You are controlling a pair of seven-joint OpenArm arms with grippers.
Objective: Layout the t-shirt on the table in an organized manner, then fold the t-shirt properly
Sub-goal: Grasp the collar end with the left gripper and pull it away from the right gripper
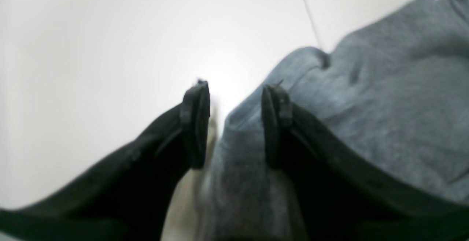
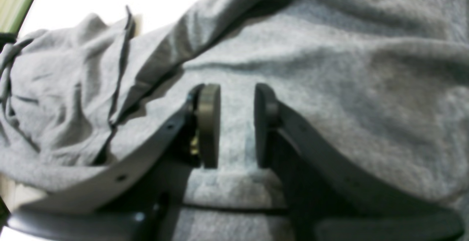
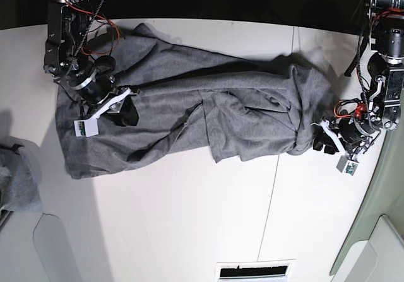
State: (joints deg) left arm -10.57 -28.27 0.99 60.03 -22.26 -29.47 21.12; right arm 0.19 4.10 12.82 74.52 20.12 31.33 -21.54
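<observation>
The heather-grey t-shirt [image 3: 189,105] lies crumpled and bunched lengthwise across the white table [image 3: 189,219]. My right gripper [image 3: 126,110] is over the shirt's left part. In the right wrist view it [image 2: 236,123] is open, its fingers [image 2: 209,123] straddling flat fabric [image 2: 329,87]. My left gripper [image 3: 325,144] is at the shirt's right end. In the left wrist view it [image 1: 236,123] is open, with the shirt's edge [image 1: 366,98] running between the jaws and under the right finger [image 1: 274,123]; bare table [image 1: 91,69] lies to the left.
A smaller light-grey cloth bundle [image 3: 19,181] lies at the table's left edge. A pale grey-green rounded panel [image 3: 372,219] stands at the right. A thin dark seam [image 3: 276,168] crosses the table, and a slotted vent [image 3: 252,270] sits at the front edge.
</observation>
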